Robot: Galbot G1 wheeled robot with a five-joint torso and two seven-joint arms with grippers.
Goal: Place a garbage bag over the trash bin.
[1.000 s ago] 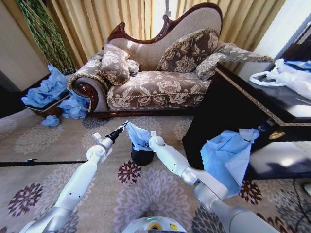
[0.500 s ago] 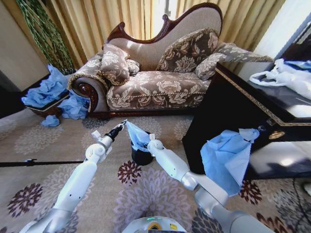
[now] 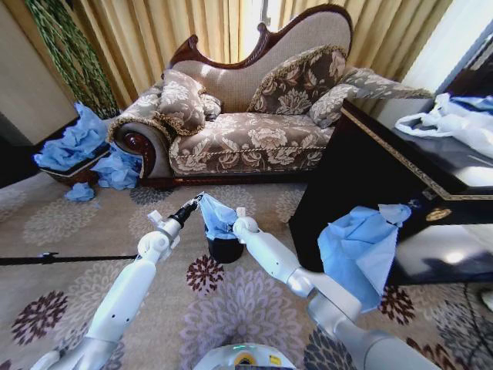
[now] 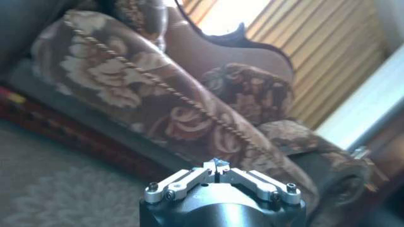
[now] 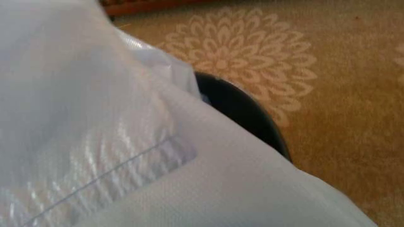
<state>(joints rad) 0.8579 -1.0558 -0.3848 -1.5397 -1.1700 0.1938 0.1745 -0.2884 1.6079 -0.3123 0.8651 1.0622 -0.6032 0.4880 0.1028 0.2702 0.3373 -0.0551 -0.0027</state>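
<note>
the long floral-upholstered sofa with a carved dark wood frame (image 3: 246, 116) fills the back of our head view, and the dark polished cabinet with gold trim (image 3: 385, 177) stands to our right with a white plastic bag (image 3: 451, 123) on top and a bunch of light-blue bags (image 3: 358, 247) hanging off its front. to our far left a brown wicker basket (image 3: 73, 171) holds more crumpled blue bags. on the patterned carpet before the sofa sits the small black cylindrical trash bin (image 3: 226, 248), and the thin crinkly light-blue garbage bag (image 3: 218, 216) is draped over its mouth, rising to a peak on our left side. there our left gripper (image 3: 197, 200) pinches the bag's corner, jaws closed on it; our left wrist view shows the fingertips (image 4: 216, 165) meeting against the sofa. our right gripper (image 3: 239, 222) is at the bin's rim against the bag; we cannot tell how its jaws stand. our right wrist view shows bag plastic close up, with the bin's dark rim curving below it.
</note>
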